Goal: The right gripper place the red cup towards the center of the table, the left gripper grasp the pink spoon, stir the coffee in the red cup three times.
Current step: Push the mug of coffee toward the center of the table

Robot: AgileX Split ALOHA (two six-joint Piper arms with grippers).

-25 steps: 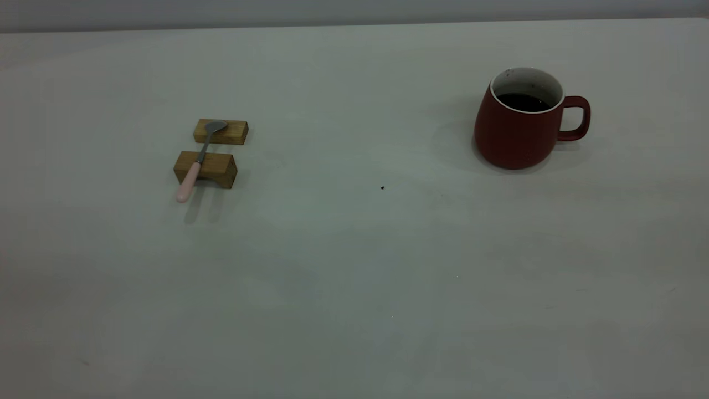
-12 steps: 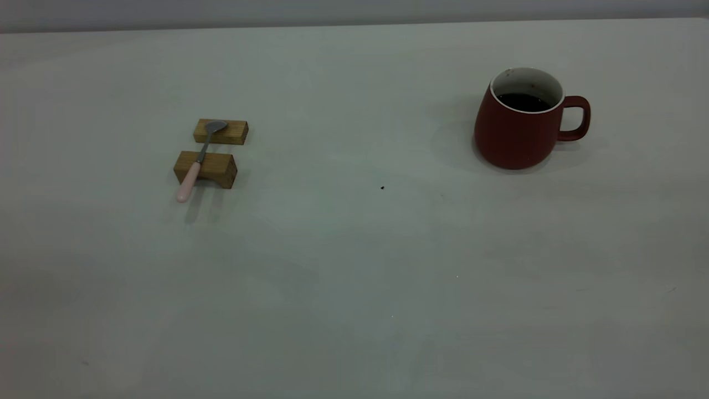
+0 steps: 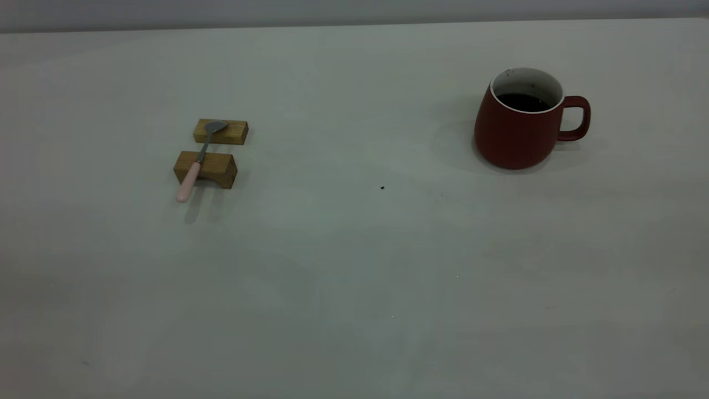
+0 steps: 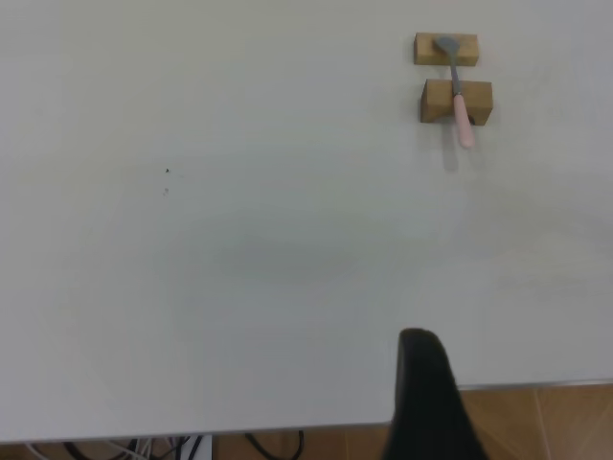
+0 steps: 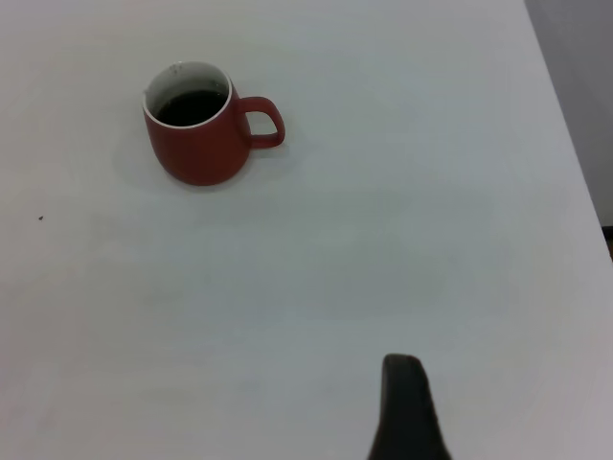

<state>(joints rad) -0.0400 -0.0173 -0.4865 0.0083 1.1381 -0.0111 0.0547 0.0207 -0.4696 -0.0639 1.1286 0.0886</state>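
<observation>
The red cup (image 3: 518,133) stands upright at the table's (image 3: 354,260) far right, handle pointing right, with dark coffee (image 3: 522,102) inside. The pink spoon (image 3: 195,166) lies across two wooden blocks at the left, bowl on the far block and pink handle sticking out over the near one. Neither arm shows in the exterior view. A dark part of my left gripper (image 4: 426,402) hangs near the table's edge, far from the spoon (image 4: 457,91). A dark part of my right gripper (image 5: 405,412) hovers over bare table, well short of the cup (image 5: 199,144).
The far wooden block (image 3: 220,131) and the near one (image 3: 206,168) carry the spoon. A small dark speck (image 3: 382,188) marks the middle of the table. Brown floor and cables show past the table's edge (image 4: 287,429) in the left wrist view.
</observation>
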